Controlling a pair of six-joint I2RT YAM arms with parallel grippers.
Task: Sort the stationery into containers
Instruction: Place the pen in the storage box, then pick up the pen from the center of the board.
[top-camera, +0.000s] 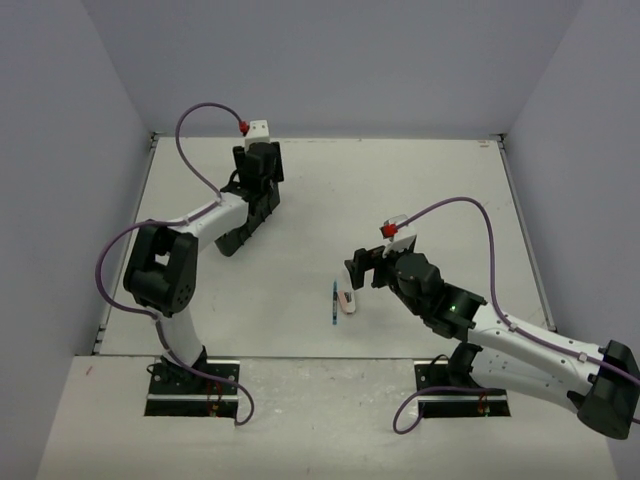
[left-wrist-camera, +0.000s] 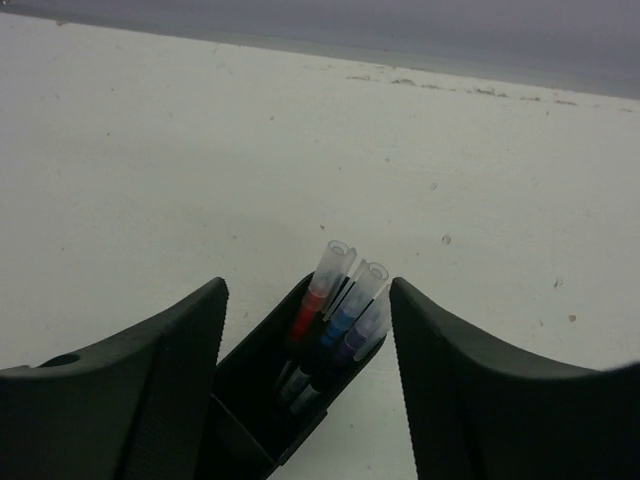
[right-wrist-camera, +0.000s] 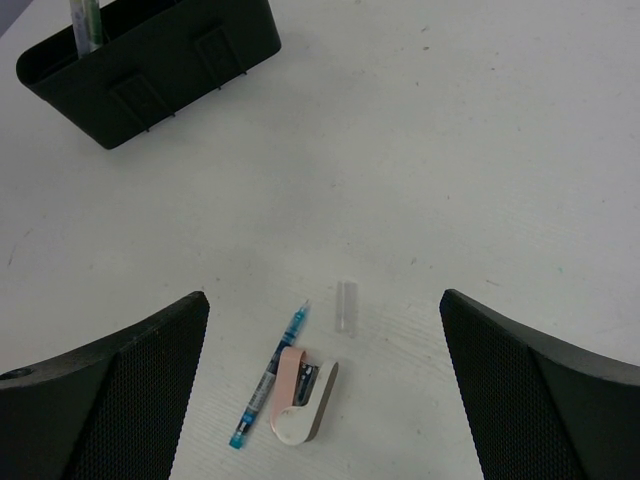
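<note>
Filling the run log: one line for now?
left gripper open over organiser holding pens | right gripper open above blue pen, small stapler | sorting unfinished

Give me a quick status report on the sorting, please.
Left gripper open above organiser tray, pens inside. Right gripper open over teal pen and pinkish-white stapler. Loose clear cap beside them; nothing else in the way.

The black tray (right-wrist-camera: 150, 70) runs off the top edge of the right wrist view, and the greenish pen (right-wrist-camera: 85, 25) standing in it is cut off there too. In the left wrist view the tray's near end runs off the bottom, and the lower parts of the pens (left-wrist-camera: 340, 310) are hidden inside it. From above, the small clear tube (right-wrist-camera: 346, 306) is too small to find.
</note>
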